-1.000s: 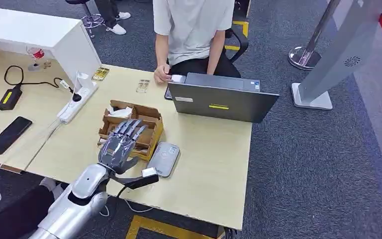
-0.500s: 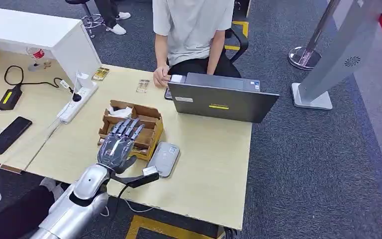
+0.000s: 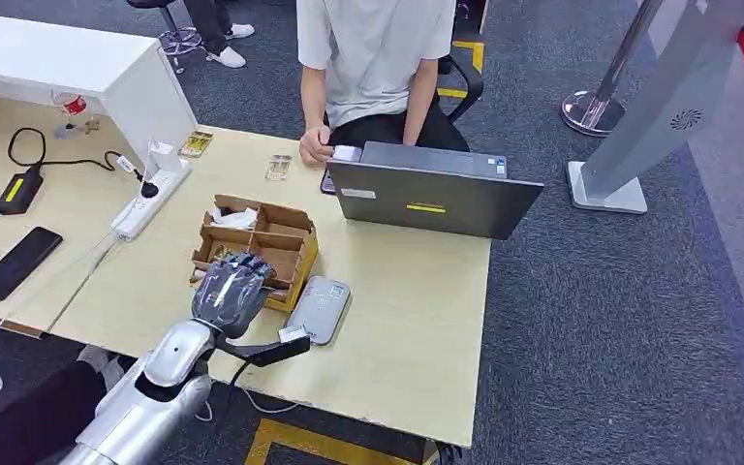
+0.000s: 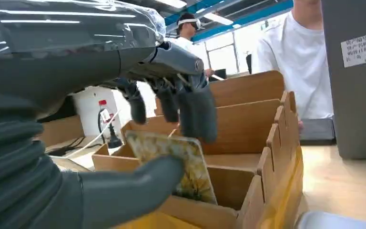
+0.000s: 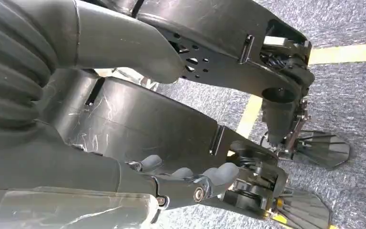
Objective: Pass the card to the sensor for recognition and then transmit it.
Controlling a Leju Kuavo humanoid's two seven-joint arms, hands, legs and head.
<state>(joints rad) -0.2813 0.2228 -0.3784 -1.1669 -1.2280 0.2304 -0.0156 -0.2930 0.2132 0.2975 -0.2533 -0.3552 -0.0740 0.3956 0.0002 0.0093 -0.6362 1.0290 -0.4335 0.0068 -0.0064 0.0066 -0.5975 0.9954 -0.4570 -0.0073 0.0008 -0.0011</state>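
My left hand (image 3: 226,291) is at the near end of the brown cardboard box (image 3: 289,231), fingers curled down into it. In the left wrist view a card (image 4: 181,162) with a yellow flower print stands in the box's (image 4: 248,129) near compartment. The thumb (image 4: 133,191) presses its front and the dark fingers (image 4: 198,114) close over its top edge, so the hand pinches it. The grey card sensor (image 3: 319,308) lies flat on the table just right of the box. My right hand (image 5: 186,179) hangs beside my body, fingers loosely bent, holding nothing.
A person (image 3: 378,58) sits at the far side behind an open grey laptop (image 3: 436,199), one hand by its corner. A white power strip (image 3: 147,203), black phone (image 3: 17,262) and charger (image 3: 17,189) lie on the left. Bare tabletop (image 3: 417,320) extends right of the sensor.
My left hand's fingers were stretched out over the box; they have now curled down and closed on the card. The arm has barely moved.
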